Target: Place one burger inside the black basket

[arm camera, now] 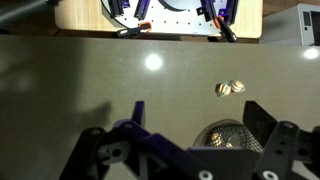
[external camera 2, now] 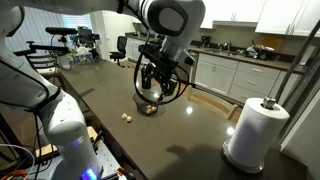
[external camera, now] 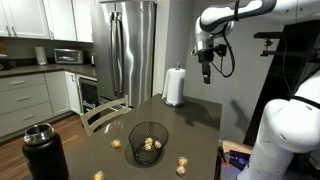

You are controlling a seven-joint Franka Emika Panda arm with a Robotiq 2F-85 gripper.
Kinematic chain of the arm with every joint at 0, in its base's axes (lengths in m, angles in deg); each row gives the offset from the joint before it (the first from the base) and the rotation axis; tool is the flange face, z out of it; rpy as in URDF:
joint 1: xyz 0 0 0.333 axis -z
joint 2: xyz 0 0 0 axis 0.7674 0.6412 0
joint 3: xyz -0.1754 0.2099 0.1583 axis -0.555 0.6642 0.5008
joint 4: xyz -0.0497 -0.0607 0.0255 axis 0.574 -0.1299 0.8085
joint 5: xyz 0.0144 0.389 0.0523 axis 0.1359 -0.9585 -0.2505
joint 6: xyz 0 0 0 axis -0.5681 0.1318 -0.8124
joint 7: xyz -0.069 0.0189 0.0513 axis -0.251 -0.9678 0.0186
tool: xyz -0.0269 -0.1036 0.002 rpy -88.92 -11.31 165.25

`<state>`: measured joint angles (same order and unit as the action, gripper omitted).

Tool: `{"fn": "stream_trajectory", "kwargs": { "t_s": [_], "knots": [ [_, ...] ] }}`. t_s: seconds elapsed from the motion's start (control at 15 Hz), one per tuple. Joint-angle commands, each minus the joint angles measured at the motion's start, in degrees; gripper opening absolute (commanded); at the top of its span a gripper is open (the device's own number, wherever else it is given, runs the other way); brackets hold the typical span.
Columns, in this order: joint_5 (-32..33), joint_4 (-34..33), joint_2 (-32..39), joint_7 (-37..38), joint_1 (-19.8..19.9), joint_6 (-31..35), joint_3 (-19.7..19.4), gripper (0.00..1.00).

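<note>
The black basket [external camera: 148,132] stands on the dark table, and it also shows in the wrist view [arm camera: 226,123], low and right of centre. At least one burger [external camera: 150,145] lies inside it [arm camera: 215,138]. Other burgers lie loose on the table: one [external camera: 116,144] beside the basket, one [external camera: 183,163] nearer the front, and a pair [arm camera: 230,88] in the wrist view. My gripper [external camera: 206,72] hangs high above the table, open and empty [arm camera: 200,115]. In an exterior view it [external camera 2: 155,85] partly hides the basket [external camera 2: 147,106].
A black flask [external camera: 45,152] with a silver band stands at the table's near corner. A paper towel roll [external camera: 175,87] stands at the far edge and shows in both exterior views [external camera 2: 250,130]. A wooden chair [external camera: 104,113] is beside the table.
</note>
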<state>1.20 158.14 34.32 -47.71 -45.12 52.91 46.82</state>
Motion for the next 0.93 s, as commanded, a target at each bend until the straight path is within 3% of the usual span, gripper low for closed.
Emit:
{"fn": "stream_trajectory", "kwargs": {
  "t_s": [0.0, 0.87],
  "knots": [
    [-0.5, -0.1, 0.4, -0.7, 1.8, -0.1, 1.4, 1.00],
    [-0.8, -0.5, 5.7, -1.6, 0.9, 1.7, 2.2, 1.00]
  ]
}}
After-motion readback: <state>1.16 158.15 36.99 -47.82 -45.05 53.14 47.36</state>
